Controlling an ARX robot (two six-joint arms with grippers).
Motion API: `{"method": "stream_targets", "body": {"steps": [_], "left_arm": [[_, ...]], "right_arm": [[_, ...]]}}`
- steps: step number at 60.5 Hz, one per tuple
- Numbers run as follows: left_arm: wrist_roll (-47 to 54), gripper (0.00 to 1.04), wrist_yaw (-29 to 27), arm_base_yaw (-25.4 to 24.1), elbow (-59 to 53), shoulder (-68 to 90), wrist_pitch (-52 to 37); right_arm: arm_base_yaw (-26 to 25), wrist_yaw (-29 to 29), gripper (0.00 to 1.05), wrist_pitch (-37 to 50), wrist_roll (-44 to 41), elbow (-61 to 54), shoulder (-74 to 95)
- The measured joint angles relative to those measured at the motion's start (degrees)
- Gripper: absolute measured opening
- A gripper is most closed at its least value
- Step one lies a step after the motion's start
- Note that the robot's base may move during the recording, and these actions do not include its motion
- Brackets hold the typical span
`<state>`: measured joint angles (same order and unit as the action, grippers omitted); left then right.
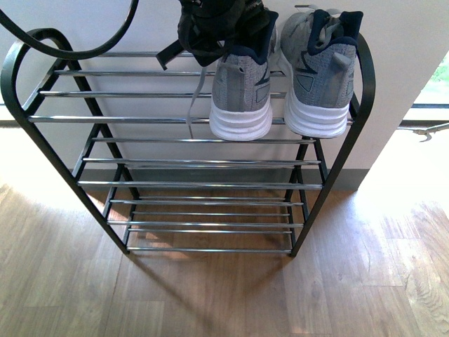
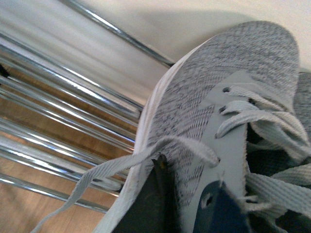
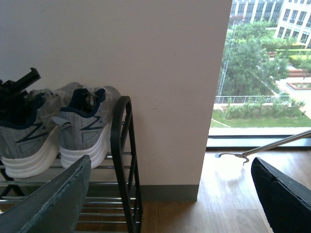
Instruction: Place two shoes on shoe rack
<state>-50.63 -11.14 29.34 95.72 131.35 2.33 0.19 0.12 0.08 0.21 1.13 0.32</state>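
Observation:
Two grey knit sneakers stand heels toward me on the top shelf of the shoe rack (image 1: 175, 118), at its right end. My left gripper (image 1: 217, 31) is partly open at the left grey sneaker (image 1: 242, 91), reaching its collar from above. In the left wrist view a dark finger (image 2: 153, 204) presses that sneaker's side (image 2: 228, 77) near the laces. The second sneaker (image 1: 319, 77) stands free beside it, against the right upright. My right gripper (image 3: 170, 199) is open and empty, off to the right of the rack (image 3: 124, 160), and sees both sneakers (image 3: 82, 128). No light-blue slides are in view.
The rack stands on a wood floor (image 1: 224, 295) against a white wall. Its lower chrome shelves (image 1: 203, 182) hold nothing. A loose lace (image 1: 193, 105) hangs from the left sneaker. A window (image 3: 265, 68) and a thin metal rod (image 3: 262, 148) lie to the right.

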Motion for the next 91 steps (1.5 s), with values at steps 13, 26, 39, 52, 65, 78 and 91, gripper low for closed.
{"method": "stream_targets", "body": {"steps": [13, 26, 39, 52, 65, 78, 91], "left_arm": [[0.1, 0.63, 2.7, 0.0, -8.1, -8.1, -4.4], [2.4, 0.97, -2.9, -0.4, -17.3, -17.8, -6.8], [38.6, 0.61, -11.7, -5.5, -48.4, -32.2, -52.6], [48.6, 0.18, -5.5, -12.3, -68.2, -44.8, -60.9], [49.7, 0.01, -0.9, -17.0, -78.2, -54.4, -61.3], [49.9, 0.01, 2.6, -20.4, -84.8, -63.2, -59.1], [50.0, 0.01, 5.1, -23.0, -90.5, -68.0, -59.3]], "right_arm": [[0.0, 0.0, 0.96, 0.0, 0.0, 0.0, 0.0], [0.0, 0.0, 0.96, 0.0, 0.0, 0.0, 0.0], [0.0, 0.0, 0.96, 0.0, 0.0, 0.0, 0.0], [0.0, 0.0, 0.96, 0.0, 0.0, 0.0, 0.0], [0.0, 0.0, 0.96, 0.0, 0.0, 0.0, 0.0], [0.0, 0.0, 0.96, 0.0, 0.0, 0.0, 0.0], [0.0, 0.0, 0.96, 0.0, 0.0, 0.0, 0.0]]}}
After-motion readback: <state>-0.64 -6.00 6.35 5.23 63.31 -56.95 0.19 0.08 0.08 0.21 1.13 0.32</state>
